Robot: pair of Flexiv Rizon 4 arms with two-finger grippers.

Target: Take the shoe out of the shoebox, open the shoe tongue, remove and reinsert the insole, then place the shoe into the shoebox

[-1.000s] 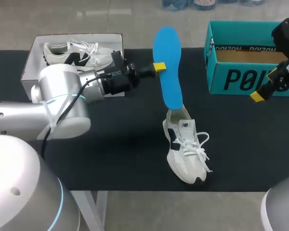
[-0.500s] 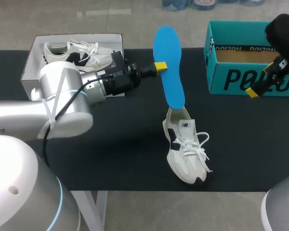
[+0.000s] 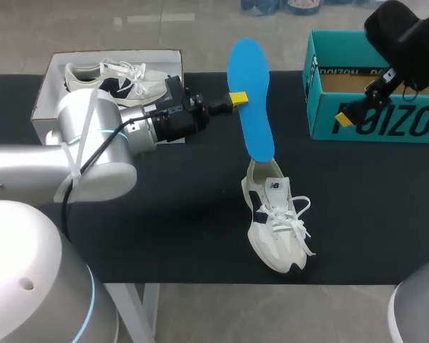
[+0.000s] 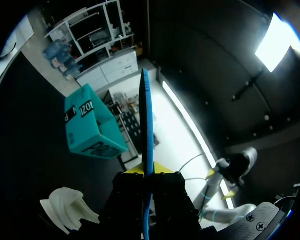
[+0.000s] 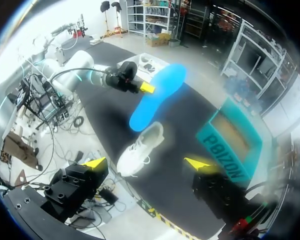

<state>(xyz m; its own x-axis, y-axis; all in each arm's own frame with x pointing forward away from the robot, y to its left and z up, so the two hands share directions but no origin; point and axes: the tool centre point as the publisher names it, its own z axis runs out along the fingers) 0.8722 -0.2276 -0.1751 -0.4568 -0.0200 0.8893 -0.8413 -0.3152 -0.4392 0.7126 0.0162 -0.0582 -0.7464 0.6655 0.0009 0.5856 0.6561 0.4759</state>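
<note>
Gripping blue insole (image 3: pixel 252 118) upright, left hand (image 3: pixel 236 98) clenched on its edge; lower end at heel of shoe (image 3: pixel 275 229) on tabletop (image 3: pixel 164 214). Right hand (image 5: pixel 146 163) released, near shoebox (image 3: pixel 386 121). Insole step, likely; next: seat it inside shoe.

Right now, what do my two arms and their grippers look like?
The left arm is rounded silver-grey, with a thin blue ring at a joint and a black cable strapped on by white ties. The left gripper is black with yellow tips. The right arm shows a rounded black wrist. The right gripper has black, screw-studded finger blocks with yellow tips.
</note>
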